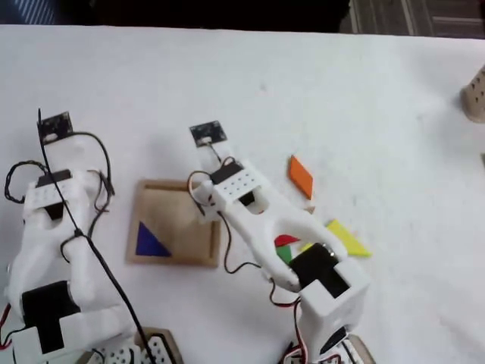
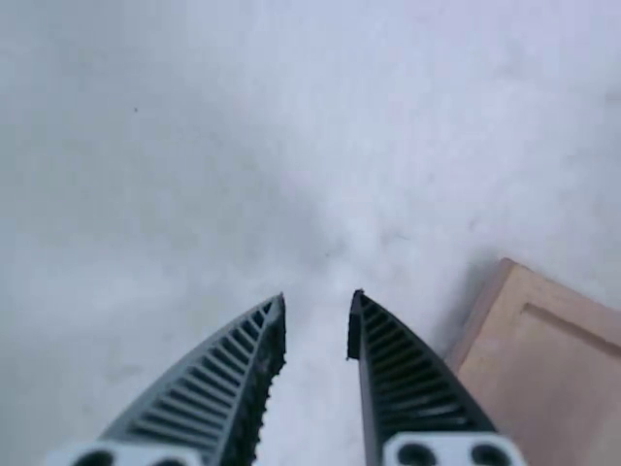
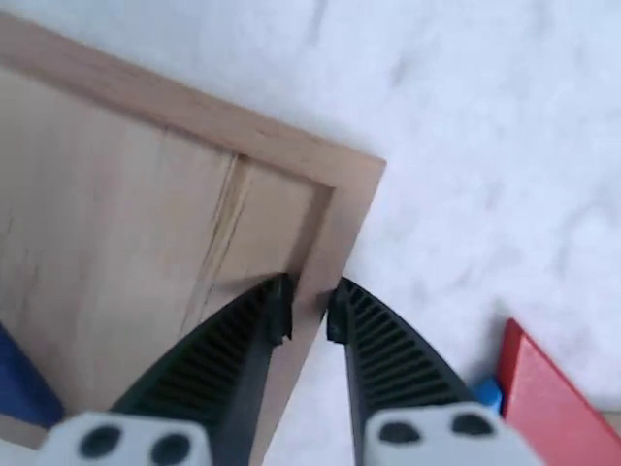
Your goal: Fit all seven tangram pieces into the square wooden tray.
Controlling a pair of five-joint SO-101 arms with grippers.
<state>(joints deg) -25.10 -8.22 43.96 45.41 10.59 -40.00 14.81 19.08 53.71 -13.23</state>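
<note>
Table (image 1: 394, 152), draped in white, slightly rumpled cloth, across nearly the whole high view; dark floor strip (image 1: 227, 11) along the top edge, pale perforated object (image 1: 475, 95) at the upper right edge. Right arm (image 1: 258, 216), white, slanting from lower right of centre up toward centre frame, its tip over the tray's upper right corner. Right gripper (image 3: 309, 309), from its own wrist camera: dark ribbed jaws parted by a narrow gap, set astride the tray's rim near a corner, one tip over the recessed floor, the other at the outer edge; actual grip on the wood not determinable. Left arm (image 1: 45, 250), white, along the left edge of the high view. Left gripper (image 2: 315, 325), from its own wrist camera: jaws slightly apart, nothing between them, above bare cloth, a tray corner (image 2: 543, 349) just beside one finger. Square wooden tray (image 1: 186, 208), left of centre in the high view, between the two arms; grain and a raised rim (image 3: 194, 107) plain from the right wrist. Yellow triangle (image 1: 347, 237), on cloth right of centre, outside the tray. Blue triangle (image 1: 150, 241), inside the tray, lower left corner; a sliver (image 3: 19, 383) of it on the tray floor in the right wrist view. Orange parallelogram (image 1: 301, 176), on cloth right of the tray, above the yellow triangle. Red piece (image 1: 286, 240) and green piece (image 1: 285, 254), touching, partly under the right arm; red edge (image 3: 548, 398) on cloth from the right wrist. Small blue piece (image 3: 488, 393), just beside that red edge.
</note>
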